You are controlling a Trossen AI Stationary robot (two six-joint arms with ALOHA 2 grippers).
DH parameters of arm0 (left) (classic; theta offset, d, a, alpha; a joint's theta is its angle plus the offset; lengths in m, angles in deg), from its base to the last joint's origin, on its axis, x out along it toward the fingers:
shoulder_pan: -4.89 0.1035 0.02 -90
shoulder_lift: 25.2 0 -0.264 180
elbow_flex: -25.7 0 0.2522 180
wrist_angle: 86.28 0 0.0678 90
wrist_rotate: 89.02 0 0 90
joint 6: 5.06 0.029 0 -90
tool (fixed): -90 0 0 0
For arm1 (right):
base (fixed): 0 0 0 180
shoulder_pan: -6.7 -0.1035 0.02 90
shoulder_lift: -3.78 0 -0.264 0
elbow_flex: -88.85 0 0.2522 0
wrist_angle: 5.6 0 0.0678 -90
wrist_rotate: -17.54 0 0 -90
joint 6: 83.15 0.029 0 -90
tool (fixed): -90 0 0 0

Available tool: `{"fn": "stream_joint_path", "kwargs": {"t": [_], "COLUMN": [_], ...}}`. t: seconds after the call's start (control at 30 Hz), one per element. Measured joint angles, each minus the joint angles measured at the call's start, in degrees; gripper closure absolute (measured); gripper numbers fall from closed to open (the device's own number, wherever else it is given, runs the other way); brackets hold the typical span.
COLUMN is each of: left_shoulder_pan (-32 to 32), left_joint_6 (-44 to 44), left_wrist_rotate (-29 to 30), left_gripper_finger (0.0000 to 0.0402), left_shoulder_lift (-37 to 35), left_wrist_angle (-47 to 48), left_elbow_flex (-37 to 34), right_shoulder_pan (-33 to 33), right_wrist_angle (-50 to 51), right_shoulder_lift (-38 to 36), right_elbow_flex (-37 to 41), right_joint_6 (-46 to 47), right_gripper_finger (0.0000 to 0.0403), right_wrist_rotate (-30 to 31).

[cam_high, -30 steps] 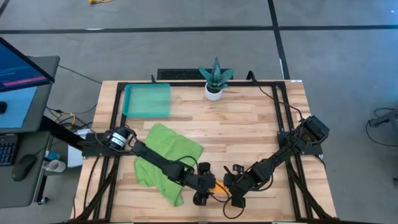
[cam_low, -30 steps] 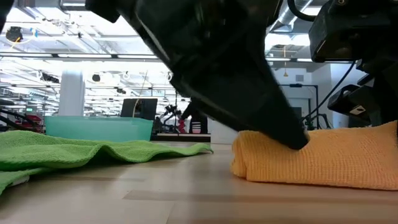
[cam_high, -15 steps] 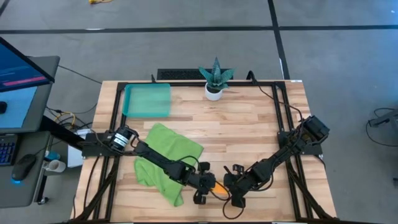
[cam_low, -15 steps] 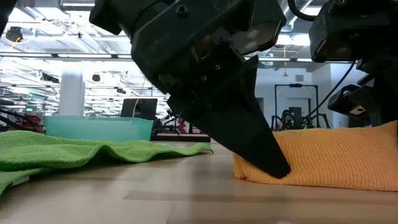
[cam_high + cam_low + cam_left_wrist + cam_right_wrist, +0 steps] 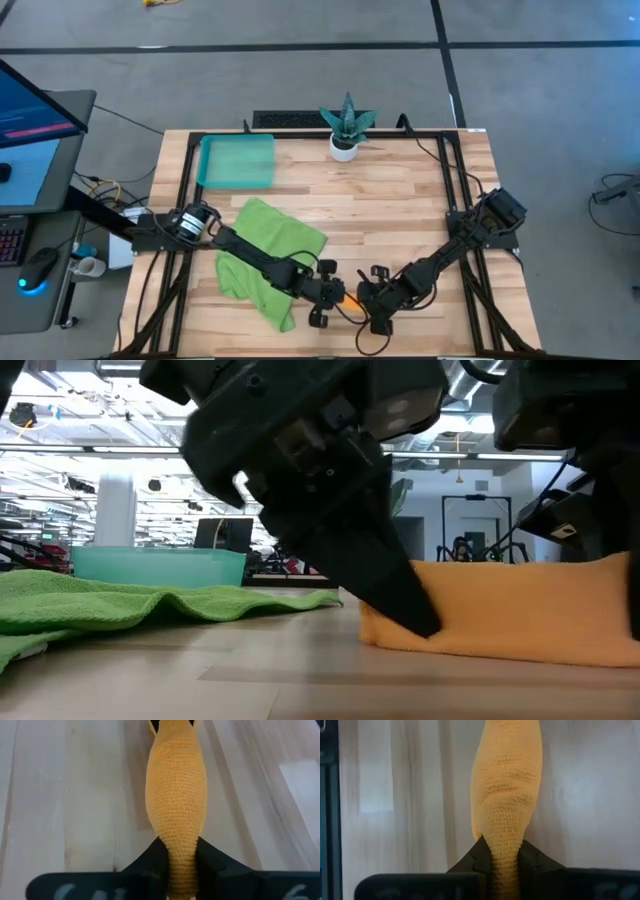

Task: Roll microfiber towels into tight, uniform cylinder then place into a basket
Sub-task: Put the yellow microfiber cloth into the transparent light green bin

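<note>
Orange towel, high view: rolled orange towel [image 5: 350, 300] lies at the near edge of the table [image 5: 400, 200], only a sliver showing between the left gripper [image 5: 325, 298] and the right gripper [image 5: 372, 302], which meet over it from either side.
Green towel, high view: green towel [image 5: 262, 258] lies spread and rumpled to the left of the roll, under the left arm, unrolled.
Basket, high view: basket [image 5: 236, 161] sits at the far left corner, well apart from the roll; nothing shows in it.
Obstacles, high view: potted plant [image 5: 346, 128] stands at the far edge, right of the basket; judged clear of a straight carry, though the green towel lies under that path.
Low view: roll [image 5: 500, 610] rests on the wood, a dark finger [image 5: 385, 585] pressed into its left end; the right end is cut off by the frame edge.
Left wrist view: fingers [image 5: 150, 862] pinch one end of the roll [image 5: 176, 805], squeezing it narrow.
Right wrist view: fingers [image 5: 532, 860] pinch the other end [image 5: 507, 795] likewise.
Handling: soft, light and springy by the look of it; likely to sag or unwind if gripped loosely, so holding both ends seems sound.
</note>
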Motion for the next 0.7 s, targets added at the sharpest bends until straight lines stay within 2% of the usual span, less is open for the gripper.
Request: {"fn": "stream_joint_path", "kwargs": {"t": [0.1,0.2,0.47,0.7], "left_shoulder_pan": [-0.2,-0.9,-2.3,-2.4], "left_joint_6": [-0.8,-0.9,-3.3,-5.1], "left_wrist_rotate": [0.4,3.3,10.3,15.2], "left_gripper_finger": [0.0364,0.0370,0.0364,0.0370], "left_shoulder_lift": [-1.1,-2.8,-6.4,-7.8], "left_wrist_angle": [2.9,6.9,19.1,28.5], "left_elbow_flex": [-0.1,-0.2,-0.3,-0.3], "right_shoulder_pan": [0.8,1.8,6.8,12.1], "right_wrist_angle": [-0.3,-0.7,-8.2,-9.1], "right_shoulder_lift": [0.1,0.1,0.1,0.1], "right_elbow_flex": [-0.1,-0.1,0.0,-1.2], "right_joint_6": [-0.1,-1.1,-10.4,-17.8], "right_gripper_finger": [0.0347,0.0347,0.0347,0.0347], "right_wrist_rotate": [1.2,3.8,6.3,7.4]}}
